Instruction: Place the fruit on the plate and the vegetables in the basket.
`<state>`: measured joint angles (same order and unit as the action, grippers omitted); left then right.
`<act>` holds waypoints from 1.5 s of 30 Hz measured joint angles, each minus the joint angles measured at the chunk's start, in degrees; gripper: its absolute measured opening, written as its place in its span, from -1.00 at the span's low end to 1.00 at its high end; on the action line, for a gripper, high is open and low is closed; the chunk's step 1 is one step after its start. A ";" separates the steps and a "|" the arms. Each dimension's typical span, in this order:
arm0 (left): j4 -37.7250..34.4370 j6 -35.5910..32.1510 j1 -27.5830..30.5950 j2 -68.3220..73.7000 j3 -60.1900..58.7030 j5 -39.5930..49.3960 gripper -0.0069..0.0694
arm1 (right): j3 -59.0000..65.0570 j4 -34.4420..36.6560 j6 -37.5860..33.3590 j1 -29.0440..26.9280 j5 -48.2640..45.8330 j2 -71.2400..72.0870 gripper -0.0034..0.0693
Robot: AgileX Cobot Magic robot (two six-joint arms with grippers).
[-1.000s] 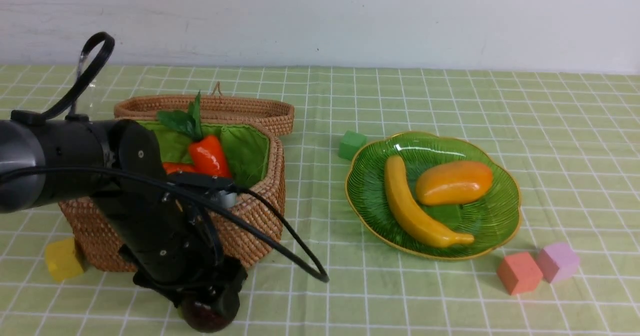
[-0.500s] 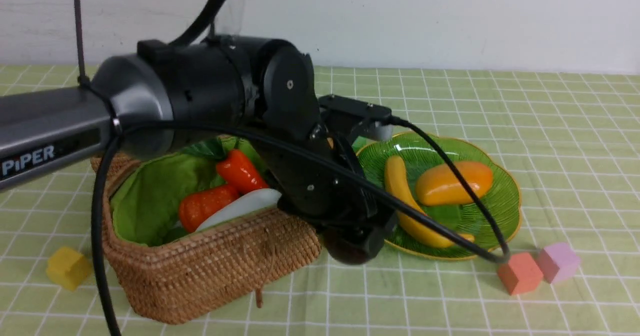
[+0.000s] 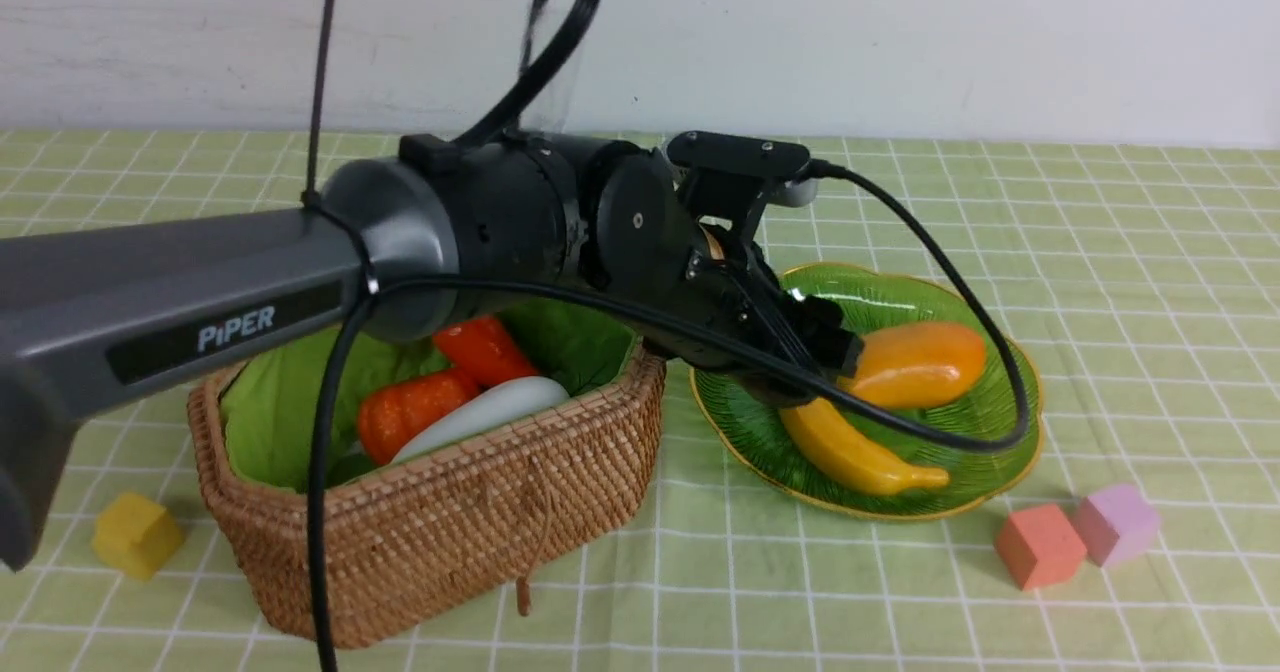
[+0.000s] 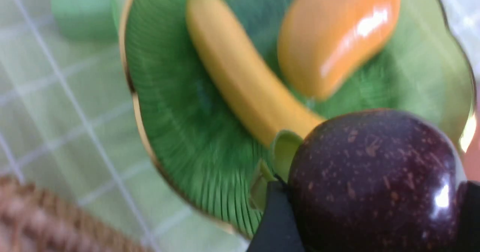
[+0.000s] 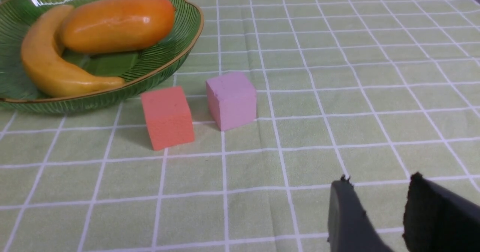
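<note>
Left wrist view: the left gripper (image 4: pixel 369 207) pinches the dark purple ball (image 4: pixel 375 180) above the green plate (image 4: pixel 168 132), where the banana (image 4: pixel 240 72) and mango (image 4: pixel 333 38) lie. It should lower onto bare glass beside the banana before letting go, lest the ball roll. From the front, the arm hides the ball; the right gripper (image 5: pixel 378 214) hangs parted and empty.

The plate (image 3: pixel 1005 430) looked like translucent ribbed glass with a gilt rim, and the mango (image 3: pixel 915 364) and banana (image 3: pixel 850 449) on it were smooth, glossy plastic. The purple ball (image 4: pixel 375 184) was shiny with pale speckles. At left, the basket (image 3: pixel 450 532) was rough woven wicker lined with soft cloth; the near-right cubes (image 5: pixel 167 117) looked matt and foamy.
</note>
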<state>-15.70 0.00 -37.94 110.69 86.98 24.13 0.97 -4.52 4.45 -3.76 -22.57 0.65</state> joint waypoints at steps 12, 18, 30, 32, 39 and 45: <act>-0.31 0.00 -0.06 4.31 0.42 -3.80 0.60 | 0.00 0.00 0.00 0.00 0.00 0.00 -0.25; -0.33 0.00 -0.06 4.31 0.59 -3.15 0.77 | 0.00 0.00 0.00 0.00 0.00 0.00 -0.25; -0.05 -1.71 -0.11 1.36 0.43 1.39 0.76 | 0.00 0.00 0.00 0.00 0.00 0.00 -0.25; 0.02 -2.97 -0.11 -0.20 0.43 2.75 0.69 | 0.00 0.00 0.00 0.00 0.00 0.00 -0.25; 1.14 -7.54 -0.11 -15.08 0.43 14.54 0.01 | 0.00 0.00 0.00 0.00 0.00 0.00 -0.25; 8.51 -2.02 -0.11 -27.93 0.43 34.87 -0.75 | 0.00 0.00 0.00 0.00 0.00 0.00 -0.25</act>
<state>-7.19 -2.02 -38.05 82.76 87.41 59.00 0.97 -4.52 4.45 -3.76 -22.57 0.65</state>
